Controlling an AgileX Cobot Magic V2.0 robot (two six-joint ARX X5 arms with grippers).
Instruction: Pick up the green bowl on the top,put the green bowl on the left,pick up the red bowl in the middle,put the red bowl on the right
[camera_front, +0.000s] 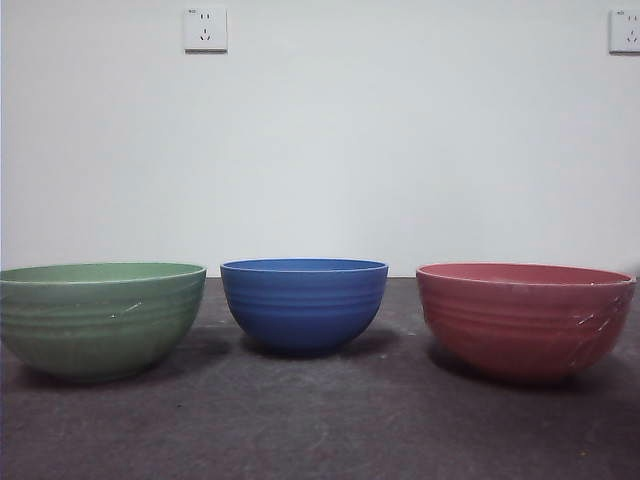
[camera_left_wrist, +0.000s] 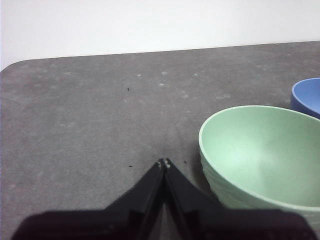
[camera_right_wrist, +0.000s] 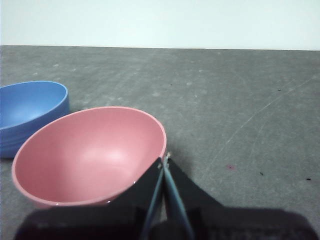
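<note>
Green bowl (camera_front: 98, 318) cut off at left edge; red bowl (camera_front: 524, 318) whole.

red bowl (camera_right_wrist: 90, 155) upright on table (camera_right_wrist: 235, 100) | blue bowl (camera_right_wrist: 30, 112) beside | right end effector (camera_right_wrist: 164, 160) closed, empty

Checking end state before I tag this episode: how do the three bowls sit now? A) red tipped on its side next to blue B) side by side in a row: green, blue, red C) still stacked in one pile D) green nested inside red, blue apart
B: the front view shows the green bowl, the blue bowl and the red bowl standing upright and apart on the table, blue in the middle.
</note>
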